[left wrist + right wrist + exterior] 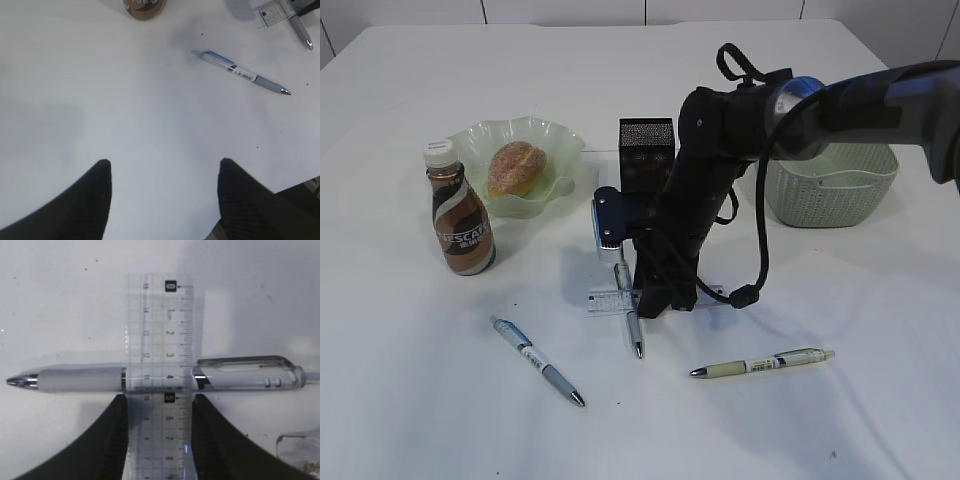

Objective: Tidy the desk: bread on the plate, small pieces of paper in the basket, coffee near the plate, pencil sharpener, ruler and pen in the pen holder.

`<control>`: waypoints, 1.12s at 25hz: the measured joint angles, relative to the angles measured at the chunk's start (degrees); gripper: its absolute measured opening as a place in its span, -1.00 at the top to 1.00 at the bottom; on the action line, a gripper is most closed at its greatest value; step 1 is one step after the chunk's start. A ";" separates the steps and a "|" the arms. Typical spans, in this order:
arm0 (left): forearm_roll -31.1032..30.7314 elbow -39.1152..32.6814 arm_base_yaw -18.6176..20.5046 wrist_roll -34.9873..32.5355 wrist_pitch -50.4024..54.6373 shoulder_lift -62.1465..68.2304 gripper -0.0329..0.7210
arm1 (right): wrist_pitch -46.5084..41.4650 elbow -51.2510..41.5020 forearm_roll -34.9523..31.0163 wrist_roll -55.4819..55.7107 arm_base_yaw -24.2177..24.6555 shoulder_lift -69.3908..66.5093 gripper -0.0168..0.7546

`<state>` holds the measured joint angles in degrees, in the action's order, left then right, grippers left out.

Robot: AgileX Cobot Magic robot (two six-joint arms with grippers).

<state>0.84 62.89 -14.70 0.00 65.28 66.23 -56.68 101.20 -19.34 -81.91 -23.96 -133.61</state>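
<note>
The right gripper point(159, 440) is down at the desk point(410, 400), its two dark fingers point(107, 445) standing against the long edges of the clear ruler point(159, 365), one on each side. The jaws are drawn in to about the ruler's width, but whether they already pinch it I cannot tell. The ruler lies flat across a grey pen point(150, 379), covering its middle, so the two form a cross just ahead of the fingertips.

The step in hand looks like picking up the ruler for the pen holder point(646, 152), the black mesh box that stands just behind the arm. The next move calls for a firm squeeze on the thin edges, then a straight lift so the pen beneath is not dragged along, and a turn to drop the ruler upright into the box.

Further out, a blue pen point(536, 361) and a greenish pen point(762, 364) lie loose on the desk. The bread point(515, 168) already sits in the plate point(560, 135), the coffee point(460, 215) stands beside it, and the basket point(832, 190) is at the far right.

The left gripper point(162, 192) hangs wide and empty over bare desk.
</note>
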 joint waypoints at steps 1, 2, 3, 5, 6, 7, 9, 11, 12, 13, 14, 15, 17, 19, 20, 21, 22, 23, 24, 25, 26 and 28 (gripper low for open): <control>0.00 0.00 0.00 0.00 0.00 0.00 -0.32 | 0.00 0.00 0.00 0.05 0.00 0.00 0.14; 0.00 0.00 0.00 0.00 0.00 0.00 -0.32 | 0.00 0.00 0.00 0.14 0.00 0.00 0.14; 0.00 0.00 0.00 0.00 0.00 0.00 -0.32 | 0.00 0.00 0.00 0.14 0.00 0.00 0.14; 0.00 0.00 0.00 0.00 0.00 0.00 -0.32 | -0.21 0.00 0.00 0.14 0.00 0.00 0.14; 0.00 0.00 0.00 0.00 0.00 0.00 -0.32 | -0.21 0.00 0.00 0.14 0.00 0.00 0.14; 0.00 0.00 0.00 0.00 0.00 0.00 -0.32 | -0.20 0.00 0.00 0.14 0.00 0.00 0.14; 0.00 0.00 0.00 0.00 0.00 0.00 -0.32 | -0.41 0.08 0.00 0.14 0.00 0.00 0.14; 0.00 0.00 0.00 0.00 0.00 0.00 -0.32 | -0.72 0.08 0.10 0.14 0.00 0.00 0.14; 0.00 0.00 0.00 0.00 0.00 0.00 -0.32 | -1.22 0.08 0.10 0.14 0.00 0.00 0.14; 0.00 0.00 0.00 0.00 0.00 0.00 -0.32 | -1.22 0.08 0.10 0.14 0.00 0.00 0.14; 0.00 0.00 0.00 0.00 0.00 0.00 -0.32 | -1.76 0.08 0.21 0.18 0.00 0.00 0.14; 0.00 0.00 0.00 0.00 0.00 0.00 -0.32 | -2.03 0.08 0.33 0.18 0.00 0.00 0.14; 0.00 0.00 0.00 0.00 0.00 0.00 -0.32 | -2.19 0.08 0.33 0.18 0.00 0.00 0.14; 0.00 0.00 0.00 0.00 0.00 0.00 -0.32 | -2.88 0.08 0.54 0.18 0.00 0.10 0.14; 0.11 0.00 0.00 0.00 0.00 0.00 -0.32 | -3.53 0.22 0.66 0.18 0.00 0.10 0.14; 0.11 0.00 0.00 0.00 0.00 0.00 -0.32 | -3.53 0.22 0.66 0.18 0.00 0.10 0.14; 0.11 0.00 0.00 0.00 0.00 0.00 -0.32 | -6.74 1.40 1.42 0.18 0.00 0.10 0.14; 0.11 0.00 0.00 0.00 0.00 0.00 -0.32 | -7.71 1.96 1.66 0.18 0.00 0.10 0.14; 0.11 0.00 0.00 0.00 0.00 0.00 -0.32 | -8.86 2.89 1.78 0.18 0.00 0.10 0.14; 0.11 0.00 0.00 0.00 0.00 0.00 -0.32 | -8.86 2.89 1.78 0.18 0.00 0.10 0.14; 0.11 0.00 0.00 0.00 0.00 0.00 -0.32 | -10.43 5.43 1.78 1.40 0.00 0.10 0.14; 0.21 0.00 0.00 0.00 0.00 0.00 -0.32 | -11.16 6.82 1.78 2.59 0.00 0.10 0.14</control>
<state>1.05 62.89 -14.70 0.00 65.28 66.23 -67.84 108.03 -17.56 -79.32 -23.96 -133.51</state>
